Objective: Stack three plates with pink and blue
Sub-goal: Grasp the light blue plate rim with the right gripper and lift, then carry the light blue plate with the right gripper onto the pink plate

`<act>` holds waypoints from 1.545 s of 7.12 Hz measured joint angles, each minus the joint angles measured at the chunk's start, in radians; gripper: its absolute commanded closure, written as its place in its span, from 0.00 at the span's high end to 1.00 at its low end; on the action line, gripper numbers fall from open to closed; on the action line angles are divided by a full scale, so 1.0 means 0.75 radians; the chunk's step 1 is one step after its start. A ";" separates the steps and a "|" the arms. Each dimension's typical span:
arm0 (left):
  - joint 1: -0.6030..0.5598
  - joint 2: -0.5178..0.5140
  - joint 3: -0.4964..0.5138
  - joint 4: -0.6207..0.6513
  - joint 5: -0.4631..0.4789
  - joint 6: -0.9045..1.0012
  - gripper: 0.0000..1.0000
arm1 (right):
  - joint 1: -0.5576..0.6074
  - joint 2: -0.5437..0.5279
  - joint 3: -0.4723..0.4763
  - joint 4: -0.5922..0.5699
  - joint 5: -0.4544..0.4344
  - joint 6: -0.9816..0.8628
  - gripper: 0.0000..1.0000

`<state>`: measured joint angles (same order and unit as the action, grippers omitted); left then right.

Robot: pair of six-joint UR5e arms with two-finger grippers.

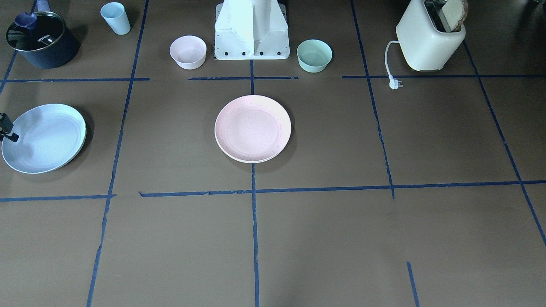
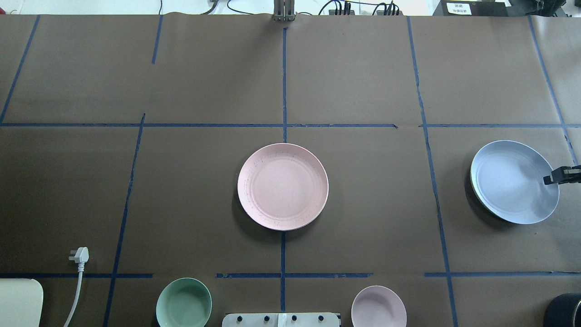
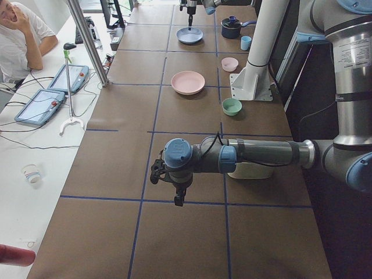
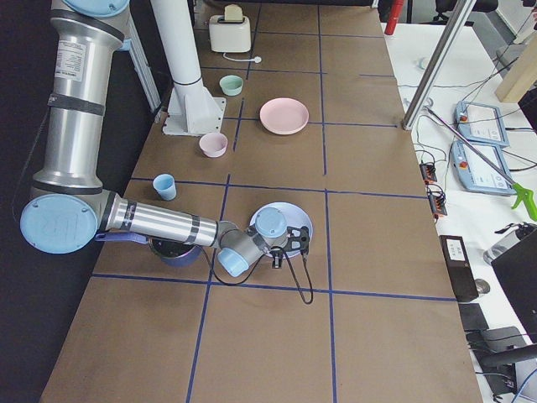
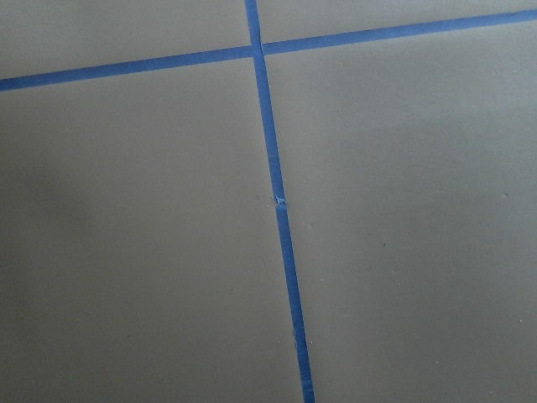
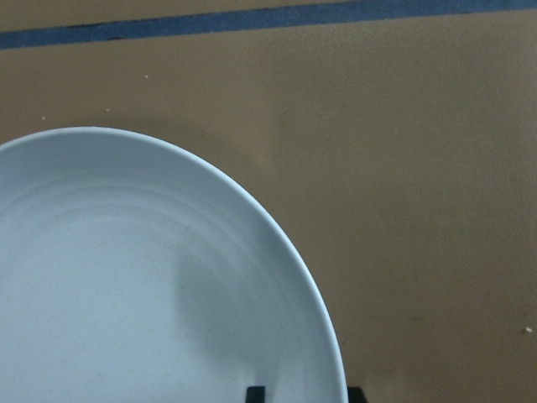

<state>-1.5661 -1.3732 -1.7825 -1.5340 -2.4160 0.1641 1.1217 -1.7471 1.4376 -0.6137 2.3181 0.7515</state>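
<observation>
Mostly cropped by the frame edge, the right pincer (image 2: 550, 178) grips the blue plate (image 2: 513, 181) by its rim, well apart from the pink plate (image 2: 283, 186); whether the left pincer is open or closed cannot be told.

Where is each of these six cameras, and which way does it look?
Front: across the table, facing the robot's base, looking steeply down; right gripper at the edge.
Overhead: behind the robot, looking forward and down; right gripper only.
Left side: table's end, looking along it; left arm near.
Right side: opposite end; right arm near.
Left wrist: down at bare taped table; no body.
Right wrist: down at blue plate; two fingertips.
Front and overhead share the pink plate; sides are swapped.
</observation>
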 measured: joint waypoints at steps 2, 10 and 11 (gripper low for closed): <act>0.000 0.000 0.000 0.000 0.000 0.000 1.00 | 0.000 0.000 0.000 0.000 -0.001 -0.004 0.00; 0.000 0.000 0.002 0.002 0.005 -0.013 1.00 | -0.146 0.319 0.475 -0.531 0.054 0.365 0.00; 0.000 0.000 0.002 0.003 0.010 -0.030 1.00 | -0.244 0.417 0.490 -0.556 -0.013 0.520 0.00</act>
<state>-1.5658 -1.3729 -1.7813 -1.5316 -2.4083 0.1420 0.9384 -1.4344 1.8053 -1.0307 2.3086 1.1414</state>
